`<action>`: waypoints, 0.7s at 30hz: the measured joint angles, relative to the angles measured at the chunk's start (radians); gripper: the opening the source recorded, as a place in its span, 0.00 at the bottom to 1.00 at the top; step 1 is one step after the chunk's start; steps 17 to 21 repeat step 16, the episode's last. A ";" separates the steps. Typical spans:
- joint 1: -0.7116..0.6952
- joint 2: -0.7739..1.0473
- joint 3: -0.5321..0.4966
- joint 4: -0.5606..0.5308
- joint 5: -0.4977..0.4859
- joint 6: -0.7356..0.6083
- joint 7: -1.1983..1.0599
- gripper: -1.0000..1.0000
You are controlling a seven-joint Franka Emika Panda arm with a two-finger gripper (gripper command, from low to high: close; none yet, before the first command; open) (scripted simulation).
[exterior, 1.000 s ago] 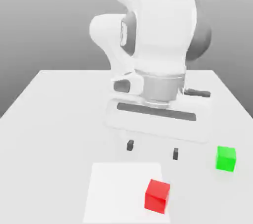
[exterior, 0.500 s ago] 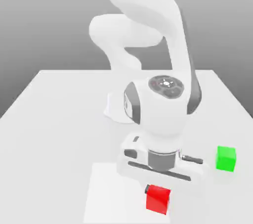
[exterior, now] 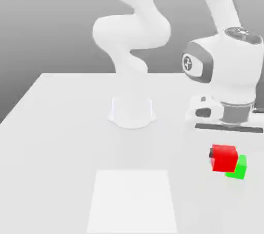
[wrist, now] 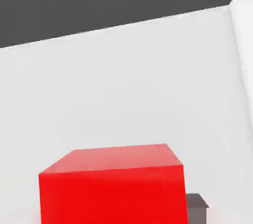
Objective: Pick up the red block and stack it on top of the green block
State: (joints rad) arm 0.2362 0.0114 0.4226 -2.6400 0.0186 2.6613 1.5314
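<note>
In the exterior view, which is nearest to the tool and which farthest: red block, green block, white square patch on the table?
1. red block, held in the tool.
2. green block, just behind it, toward the view's right.
3. white square patch, far toward the view's left.

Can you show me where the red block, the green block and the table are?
red block (exterior: 225,158): exterior view, middle of its front face.
green block (exterior: 239,169): exterior view, the part peeking out behind the red one.
table (exterior: 62,140): exterior view, bare top.
</note>
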 joint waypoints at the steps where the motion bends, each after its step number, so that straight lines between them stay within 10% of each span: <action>1: 0.039 -0.014 0.011 -0.009 0.006 -0.006 0.021 0.00; 13: 0.180 0.160 -0.086 -0.019 -0.202 0.159 0.232 0.00; 14: 0.186 0.174 -0.095 -0.019 -0.217 0.171 0.243 1.00; 21: 0.186 0.174 -0.095 -0.019 -0.217 0.171 0.243 1.00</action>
